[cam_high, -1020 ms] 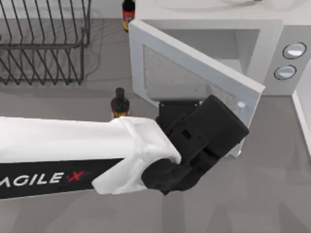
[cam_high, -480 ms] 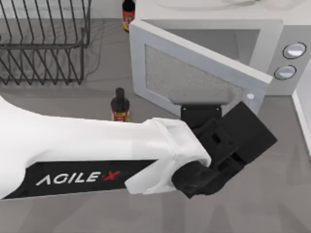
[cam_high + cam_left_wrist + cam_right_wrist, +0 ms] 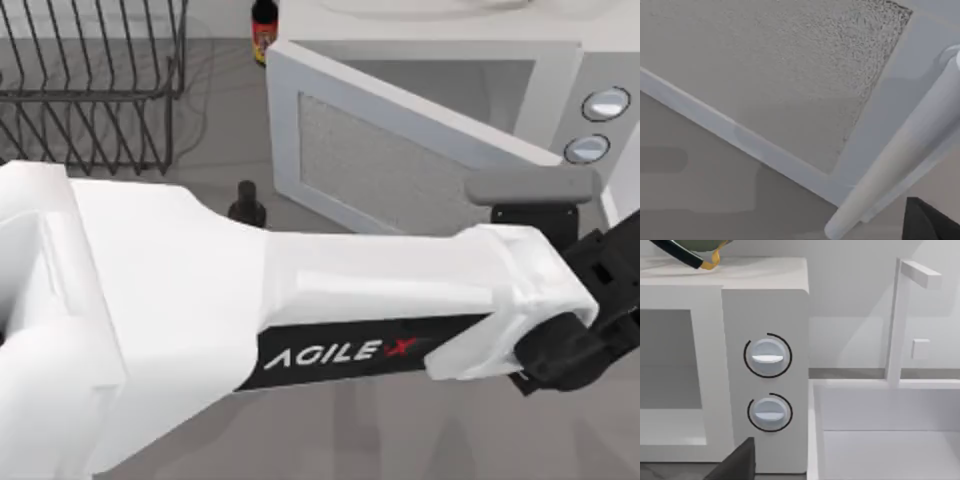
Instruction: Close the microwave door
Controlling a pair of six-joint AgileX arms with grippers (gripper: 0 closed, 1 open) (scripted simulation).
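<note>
Door [image 3: 385,170] ajar, swung out from the microwave [image 3: 590,110] front at the top view's upper right, handle end nearest the left gripper [image 3: 590,320] just outside it, fingers' state impossible to tell, so a push toward the cavity closes it.

"AGILE X" on the left arm [image 3: 300,300] (black band).

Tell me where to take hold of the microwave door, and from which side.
Take the microwave door by its pale bar handle at the free edge, coming from the outer, mesh-window side. The handle stands off the panel, leaving room for the jaws, and the door hangs partly open. The left gripper is beside that edge.
</note>
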